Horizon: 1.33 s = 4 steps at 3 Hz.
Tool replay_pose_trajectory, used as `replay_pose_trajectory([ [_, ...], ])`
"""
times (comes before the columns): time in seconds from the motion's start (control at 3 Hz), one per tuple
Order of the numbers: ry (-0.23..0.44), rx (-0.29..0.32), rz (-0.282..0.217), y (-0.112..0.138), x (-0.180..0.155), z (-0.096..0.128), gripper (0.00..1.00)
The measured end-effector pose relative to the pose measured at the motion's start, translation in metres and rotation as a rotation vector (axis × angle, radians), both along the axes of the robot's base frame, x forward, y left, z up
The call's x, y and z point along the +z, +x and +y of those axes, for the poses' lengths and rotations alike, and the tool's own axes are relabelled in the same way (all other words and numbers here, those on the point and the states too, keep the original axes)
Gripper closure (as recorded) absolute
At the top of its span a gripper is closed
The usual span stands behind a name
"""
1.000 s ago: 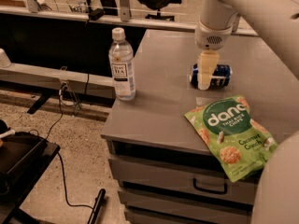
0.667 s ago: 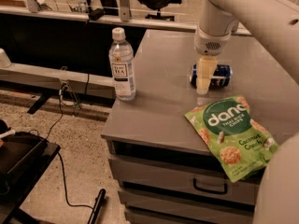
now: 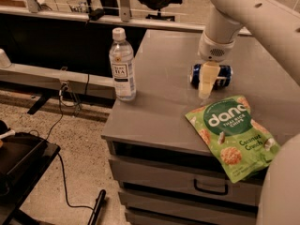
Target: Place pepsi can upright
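The pepsi can point(image 3: 226, 73) is seen lying on its side on the tabletop point(image 3: 159, 64), toward the rear right. Its long axis runs approx. left–right, w/ dark blue wall and a silver end showing either side of the gripper point(image 3: 205, 89). The gripper is held pointing straight down over the can's mid-section, its pale tip hanging in front of the blue wall, close to the tabletop. It is spread wide, not closed or pinching the can; whether contact is made cannot be told from this angle.

Handling, as judged: the can is taken to be light if empty and noticeably heavier if full; which one can't be read here. The wall is thin metal, smooth & slippery, easily dented by a hard squeeze. Being round, it is expected to roll if nudged off-centre. A hold is best taken across the cylindrical wall near mid-length, not on the rims, w/ moderate force. The can may then be swung a quarter turn and set on one flat end.

Nearby: a clear tea bottle point(image 3: 122, 69) stands upright well to the left. A green chips bag point(image 3: 233, 135) lies flat just in front of the can, so set-down room is tighter there.
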<state>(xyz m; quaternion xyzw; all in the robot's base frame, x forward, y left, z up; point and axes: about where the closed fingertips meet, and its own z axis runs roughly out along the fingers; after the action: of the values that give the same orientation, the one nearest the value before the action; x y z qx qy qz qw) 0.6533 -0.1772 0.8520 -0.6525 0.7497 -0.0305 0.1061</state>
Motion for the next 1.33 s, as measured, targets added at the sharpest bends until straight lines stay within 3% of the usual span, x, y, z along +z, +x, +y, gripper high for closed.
replay_pose_trajectory([
  [0.33, 0.005, 0.008, 0.002, 0.001, -0.004, -0.001, 0.18],
  [1.33, -0.058, 0.091, -0.038, -0.005, 0.013, 0.017, 0.88],
])
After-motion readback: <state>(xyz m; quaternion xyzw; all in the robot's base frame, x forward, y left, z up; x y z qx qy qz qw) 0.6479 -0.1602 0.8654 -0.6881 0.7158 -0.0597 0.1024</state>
